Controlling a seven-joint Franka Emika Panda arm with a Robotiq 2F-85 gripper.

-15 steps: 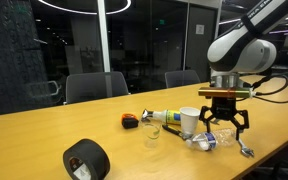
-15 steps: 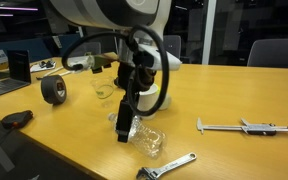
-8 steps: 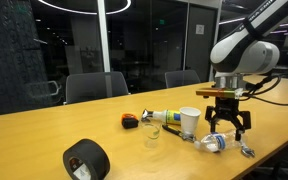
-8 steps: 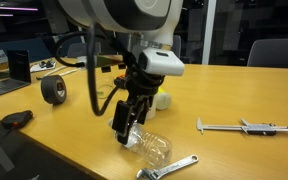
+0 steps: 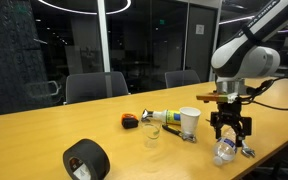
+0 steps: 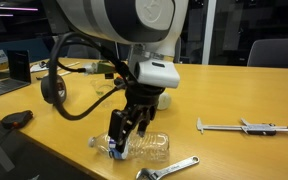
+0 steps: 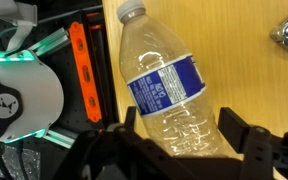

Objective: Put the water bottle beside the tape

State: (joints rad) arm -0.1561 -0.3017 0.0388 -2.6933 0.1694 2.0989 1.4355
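Observation:
The water bottle (image 7: 164,85) is clear plastic with a blue label and a white cap. It lies on its side on the wooden table, near the front edge in an exterior view (image 5: 224,152) and under the arm in an exterior view (image 6: 144,148). My gripper (image 7: 181,125) is open and straddles the bottle's lower half, one finger on each side with a small gap. It also shows in both exterior views (image 5: 229,130) (image 6: 119,140). The black tape roll (image 5: 86,160) stands far off along the table, also visible in an exterior view (image 6: 52,90).
A white cup (image 5: 189,122), a second lying bottle (image 5: 164,117), a clear glass (image 5: 151,135) and an orange tape measure (image 5: 131,121) sit mid-table. A wrench (image 6: 166,168) and a caliper (image 6: 239,127) lie near the bottle. A laptop (image 6: 19,68) stands beyond the tape.
My gripper has moved along the table away from the cup and come lower. The bottle has shifted with it and now lies flat between the fingers.

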